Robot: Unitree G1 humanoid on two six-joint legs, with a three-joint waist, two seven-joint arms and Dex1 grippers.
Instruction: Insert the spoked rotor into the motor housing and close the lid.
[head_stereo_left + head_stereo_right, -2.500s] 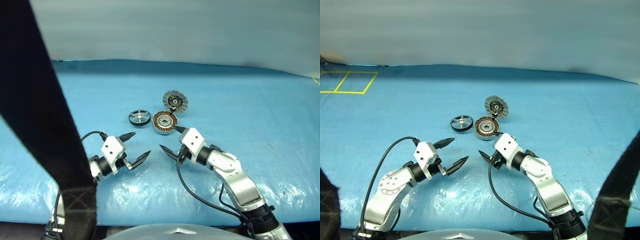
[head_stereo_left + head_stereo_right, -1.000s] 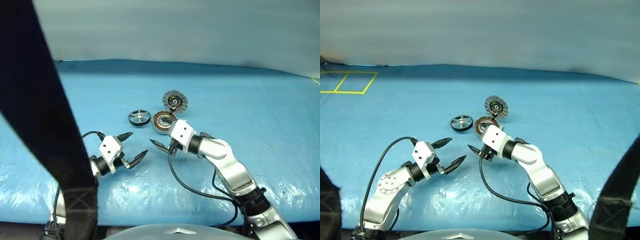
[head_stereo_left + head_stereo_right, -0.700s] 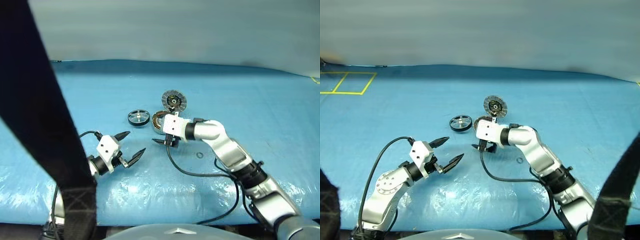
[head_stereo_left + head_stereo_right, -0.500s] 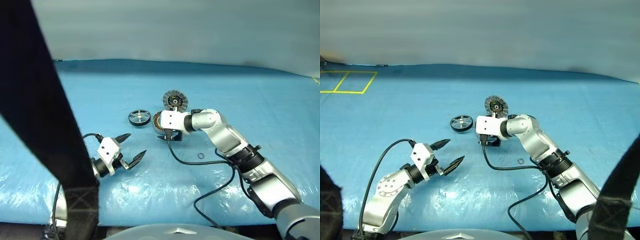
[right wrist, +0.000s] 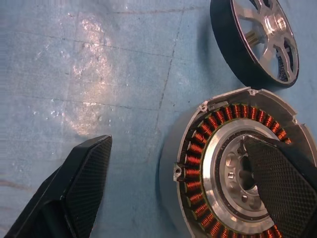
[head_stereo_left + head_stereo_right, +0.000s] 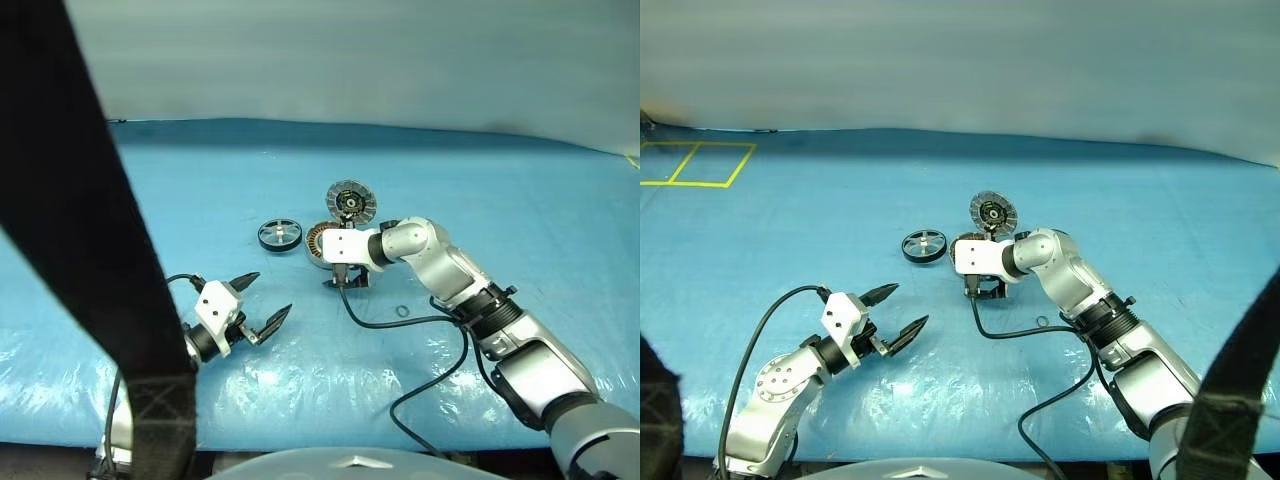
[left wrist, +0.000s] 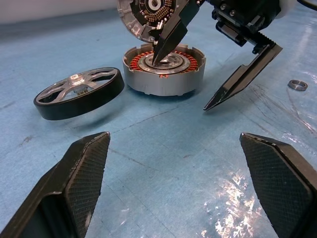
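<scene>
Right wrist view: motor housing (image 5: 237, 173) between spread fingers (image 5: 81, 183).

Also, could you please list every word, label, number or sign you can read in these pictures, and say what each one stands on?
No text can be read.
Flat grey finned lid: small yellow marks on its dark centre, too small to read.
Round silvery motor housing with copper windings: no lettering shows.
Black spoked rotor ring: no lettering shows.
Blue table cover: yellow taped squares, no words.
</scene>
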